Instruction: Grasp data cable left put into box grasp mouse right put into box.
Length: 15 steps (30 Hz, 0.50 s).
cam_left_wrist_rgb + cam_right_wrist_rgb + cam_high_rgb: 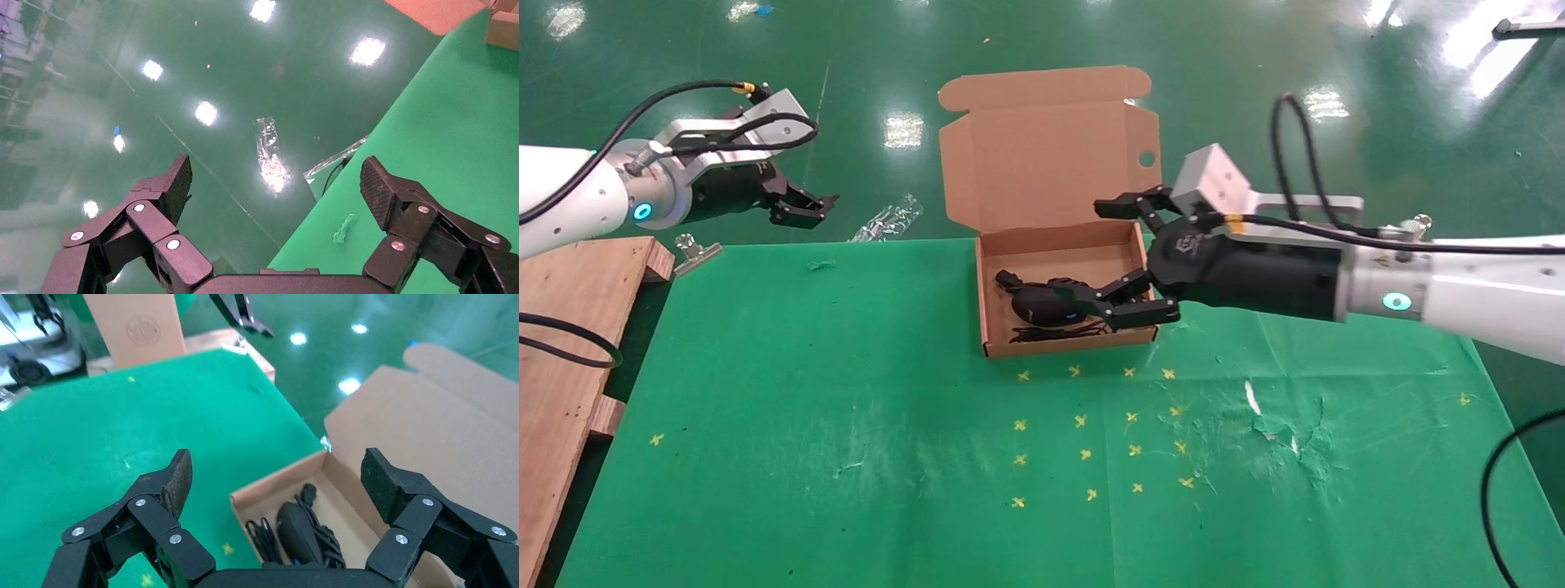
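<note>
The brown cardboard box (1066, 347) stands open at the table's far middle, its lid (1050, 155) upright with a round hole. Inside lie the black mouse (1042, 306) with its thin cord (1054, 333), and the thick data cable, its plug (1008, 280) toward the back. My right gripper (1091, 251) is open and empty, high above the box's right side. In the right wrist view the gripper (276, 471) frames the box (275, 484), the mouse (297, 533) and the cable (324, 530). My left gripper (805, 208) hovers open and empty off the table's far left; it also shows in its wrist view (275, 177).
A wooden pallet (568, 327) lies along the left edge, with a metal clip (695, 253) at its corner. A clear plastic wrapper (887, 220) lies on the floor behind the table. The green cloth has yellow cross marks (1083, 453) and a torn patch (1279, 425).
</note>
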{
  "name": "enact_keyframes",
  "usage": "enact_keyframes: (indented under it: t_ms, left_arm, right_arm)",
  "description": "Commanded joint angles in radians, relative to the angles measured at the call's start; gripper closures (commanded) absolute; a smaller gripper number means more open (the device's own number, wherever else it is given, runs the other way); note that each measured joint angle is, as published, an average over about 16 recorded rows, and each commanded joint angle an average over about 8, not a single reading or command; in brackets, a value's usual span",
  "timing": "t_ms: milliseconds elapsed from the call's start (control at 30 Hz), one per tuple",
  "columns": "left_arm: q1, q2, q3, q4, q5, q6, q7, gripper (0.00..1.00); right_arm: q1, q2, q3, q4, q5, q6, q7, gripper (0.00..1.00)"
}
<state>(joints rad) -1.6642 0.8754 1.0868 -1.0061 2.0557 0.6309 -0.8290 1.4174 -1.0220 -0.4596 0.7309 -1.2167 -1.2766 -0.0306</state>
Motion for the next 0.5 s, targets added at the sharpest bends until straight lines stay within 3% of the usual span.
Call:
enact_keyframes:
  t_ms: [33, 233, 500]
  left_arm:
    - [0.000, 0.000, 0.000, 0.000, 0.001, 0.000, 0.000, 0.00]
    - [0.016, -0.007, -0.021, -0.007, -0.035, 0.023, 0.017, 0.00]
    - [0.089, -0.040, -0.122, -0.042, -0.200, 0.131, 0.097, 0.00]
  right_arm:
    - [-0.019, 0.023, 0.010, 0.031, 0.027, -0.012, 0.012, 0.00]
    - [-0.076, 0.091, 0.040, 0.123, 0.108, -0.049, 0.048, 0.00]
    - [-0.152, 0.182, 0.080, 0.245, 0.215, -0.097, 0.097, 0.00]
